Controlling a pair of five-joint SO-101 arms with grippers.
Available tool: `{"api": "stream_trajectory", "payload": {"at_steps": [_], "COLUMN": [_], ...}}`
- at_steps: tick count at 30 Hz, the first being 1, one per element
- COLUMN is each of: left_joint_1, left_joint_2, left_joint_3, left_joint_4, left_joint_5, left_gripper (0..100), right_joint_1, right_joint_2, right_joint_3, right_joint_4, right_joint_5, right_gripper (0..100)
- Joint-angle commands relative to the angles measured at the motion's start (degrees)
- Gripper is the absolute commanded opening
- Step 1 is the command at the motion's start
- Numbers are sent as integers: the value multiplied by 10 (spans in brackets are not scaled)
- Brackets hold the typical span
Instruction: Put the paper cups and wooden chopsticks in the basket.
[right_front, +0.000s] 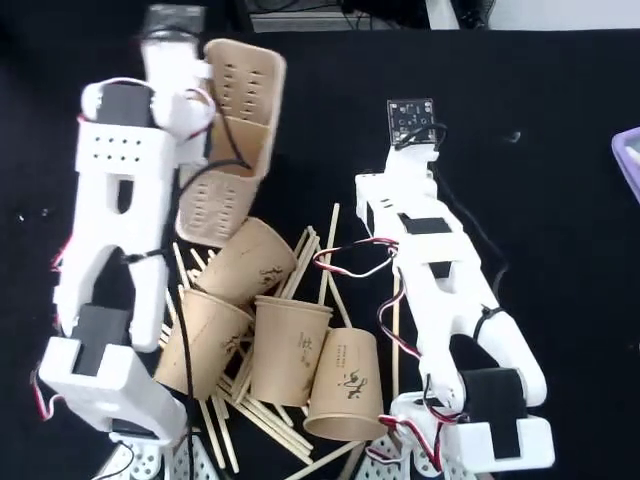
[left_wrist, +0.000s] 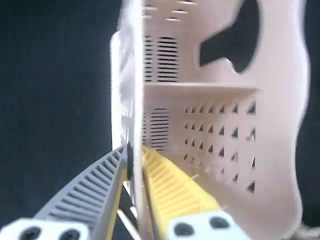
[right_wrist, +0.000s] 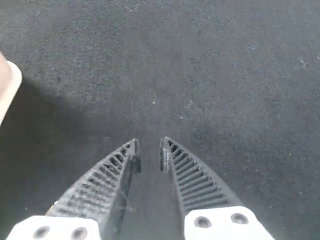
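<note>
While fingers (left_wrist: 170, 190) pinch basket (left_wrist: 225, 150), arm (right_front: 118, 200) extends.

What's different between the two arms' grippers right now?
The left gripper is shut on the wall of the beige perforated plastic basket; the right gripper holds nothing, slightly open above the black table. The left gripper has one yellow and one grey finger; the right gripper's are both dark grey. Both have ribbed, tapered fingers.
</note>
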Motion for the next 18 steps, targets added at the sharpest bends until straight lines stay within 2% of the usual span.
{"api": "stream_trajectory", "payload": {"at_steps": [1,4,6,12,18], "left_joint_1": [73,92,95,92,106], "left_joint_2": [-25,-24,-23,-25,-24], "left_joint_3": [-34,-21,-14,15,18], "left_joint_4": [15,13,13,-25,-34], "left_joint_5": [-185,-258,-280,-287,-285], "left_gripper": [30,30,30,30,33], "right_joint_1": [24,64,70,69,-7], "right_joint_2": [-37,-86,-109,-120,-120], "right_joint_3": [-54,-103,-145,-282,-358], "right_joint_4": [43,129,182,270,344], "right_joint_5": [-16,-63,-56,21,59], "right_gripper": [81,82,90,248,212]}}
